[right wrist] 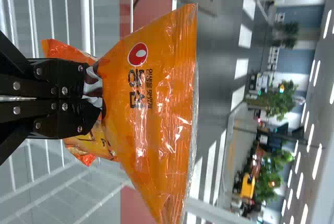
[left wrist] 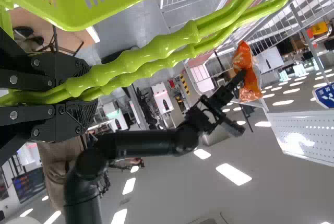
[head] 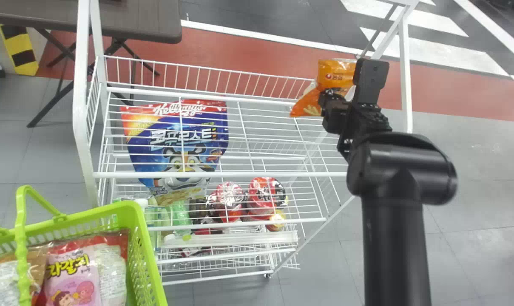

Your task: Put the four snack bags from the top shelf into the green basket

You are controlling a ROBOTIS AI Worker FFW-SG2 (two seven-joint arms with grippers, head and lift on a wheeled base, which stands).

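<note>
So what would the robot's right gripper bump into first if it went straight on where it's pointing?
Past the orange snack bag that the right gripper holds, the way looks free, out over the floor. How close the rack's white back rail is, I can't tell.

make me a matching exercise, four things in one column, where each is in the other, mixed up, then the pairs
Things
1. orange snack bag
2. pink snack bag
3. left hand
4. blue and red snack bag

Places
A. closed around the green handles
B. on the white wire rack
C. gripped by the right hand
D. inside the green basket

Pairs: 1-C, 2-D, 3-A, 4-B
</note>
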